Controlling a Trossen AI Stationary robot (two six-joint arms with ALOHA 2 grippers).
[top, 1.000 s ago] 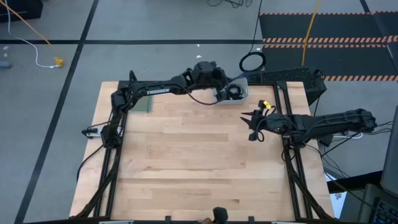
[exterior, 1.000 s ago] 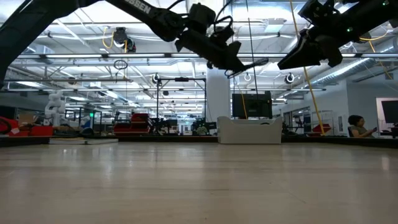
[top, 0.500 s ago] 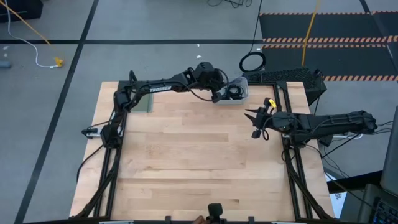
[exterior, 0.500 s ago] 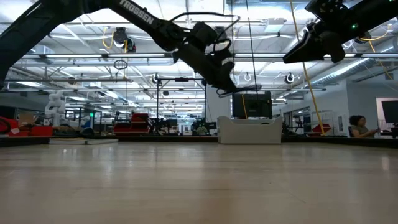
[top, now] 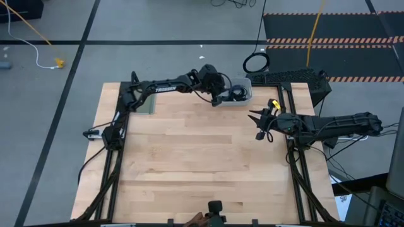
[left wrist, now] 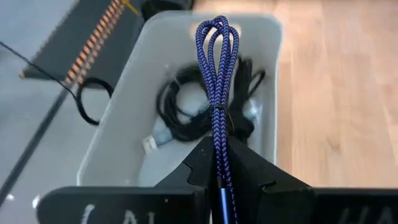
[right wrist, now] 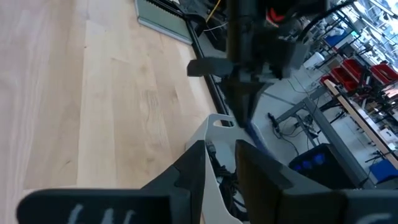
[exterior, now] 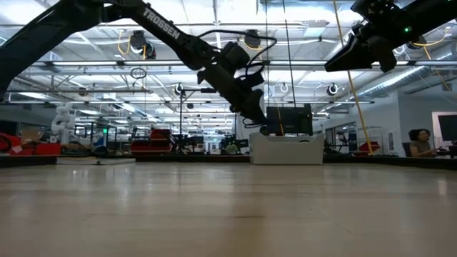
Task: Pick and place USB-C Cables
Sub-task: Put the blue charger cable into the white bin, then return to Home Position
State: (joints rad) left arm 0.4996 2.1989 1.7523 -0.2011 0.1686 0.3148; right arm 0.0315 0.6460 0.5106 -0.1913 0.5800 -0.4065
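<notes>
Blue-purple cable [left wrist: 217,93], lower end hidden, clamped in left tool [left wrist: 219,163] over bin [left wrist: 118,134].

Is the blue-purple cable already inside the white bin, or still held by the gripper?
Still held: the left gripper is shut on the blue-purple cable, above the white bin holding black cables.

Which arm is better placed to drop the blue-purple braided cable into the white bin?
Left. Its gripper grips the blue-purple braided cable over the white bin; the right gripper is off to the side.

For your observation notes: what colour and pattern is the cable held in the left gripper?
Blue-purple cable, braided chevron weave; clearest in the left wrist view.
</notes>
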